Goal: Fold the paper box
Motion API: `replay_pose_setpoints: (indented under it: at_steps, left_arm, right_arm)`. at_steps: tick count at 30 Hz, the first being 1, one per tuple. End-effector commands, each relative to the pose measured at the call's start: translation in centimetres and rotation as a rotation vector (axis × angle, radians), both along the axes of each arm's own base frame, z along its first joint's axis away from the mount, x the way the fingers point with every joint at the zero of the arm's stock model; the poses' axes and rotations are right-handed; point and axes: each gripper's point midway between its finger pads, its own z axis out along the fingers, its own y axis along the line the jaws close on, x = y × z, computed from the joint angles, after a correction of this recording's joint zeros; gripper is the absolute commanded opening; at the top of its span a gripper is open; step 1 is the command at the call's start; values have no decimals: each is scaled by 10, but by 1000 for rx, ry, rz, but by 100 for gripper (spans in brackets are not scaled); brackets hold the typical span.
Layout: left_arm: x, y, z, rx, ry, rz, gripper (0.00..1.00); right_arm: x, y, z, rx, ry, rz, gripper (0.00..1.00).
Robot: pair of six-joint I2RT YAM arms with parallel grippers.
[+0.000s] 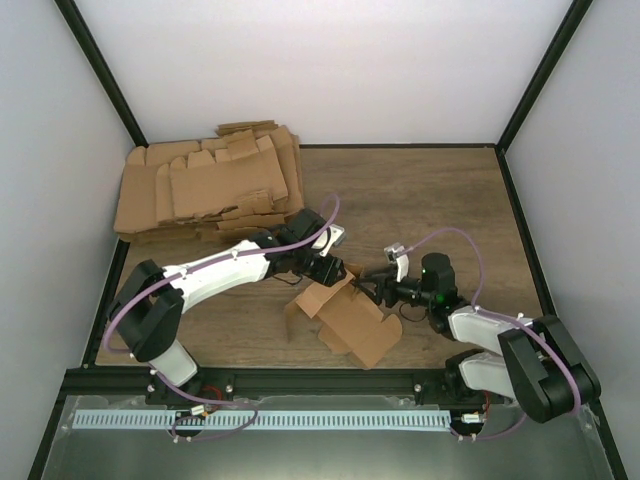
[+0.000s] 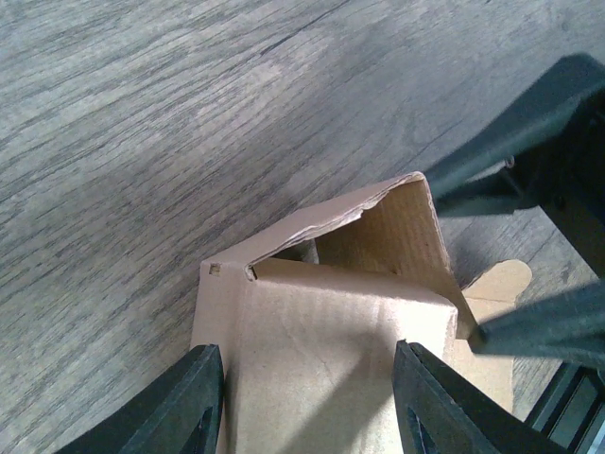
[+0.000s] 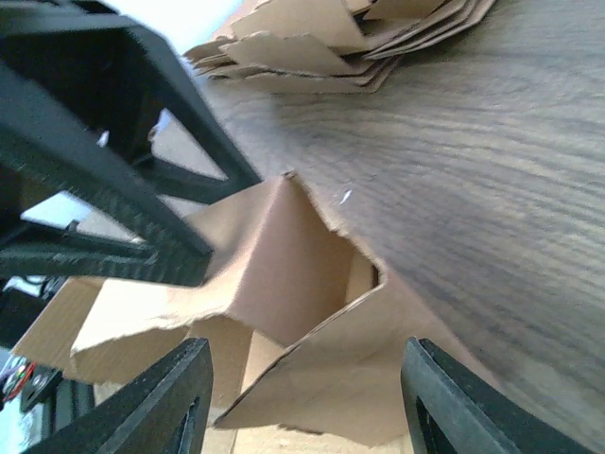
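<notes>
The paper box (image 1: 348, 322) is plain brown cardboard. It is half folded and its flaps stick up and out. It sits on the tabletop (image 1: 440, 200), in the middle, by the near edge.

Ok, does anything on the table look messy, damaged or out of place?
Two things. The pile of cardboard blanks at the far left is untidy, sheets fanned askew. And the half-folded paper box has a raised flap whose edge looks ragged.

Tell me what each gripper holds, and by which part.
The left gripper clamps the paper box across its folded body, a finger on each side wall. The right gripper holds nothing: it stands open astride a raised flap.
</notes>
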Motion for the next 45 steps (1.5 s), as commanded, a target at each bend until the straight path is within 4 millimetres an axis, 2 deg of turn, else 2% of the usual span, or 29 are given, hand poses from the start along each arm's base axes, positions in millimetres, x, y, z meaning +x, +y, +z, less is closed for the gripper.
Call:
replay_pose_setpoints:
  at_steps: [1,10,13,16,19,25,29,33,37,45]
  left_arm:
    - [5,-5,4,-28,-1,-15,52]
    - [10,0,8,-51,7,-17,49]
    - [10,0,6,-50,15,-23,49]
    - [10,0,2,-43,24,-24,49]
    - [9,1,-2,-35,33,-25,48]
    - [9,2,-3,-30,32,-21,48]
    - [8,3,-3,-31,32,-19,47]
    - [8,1,0,-42,32,-21,47]
    - [8,1,3,-49,28,-23,48]
    - [6,2,2,-56,40,-43,47]
  right_arm:
    - [-16,12,15,46,-88,97,59]
    - [-27,23,15,40,-133,156,61]
    - [-19,17,22,37,-171,87,63]
    - [-12,13,36,49,-210,40,70]
    - [-1,12,43,70,-174,22,76]
    - [21,6,48,126,-99,11,83]
    - [28,16,37,124,-40,78,88]
    - [18,28,36,179,-19,208,78]
    - [4,29,33,187,-24,254,73]
    - [-22,39,16,132,-48,286,69]
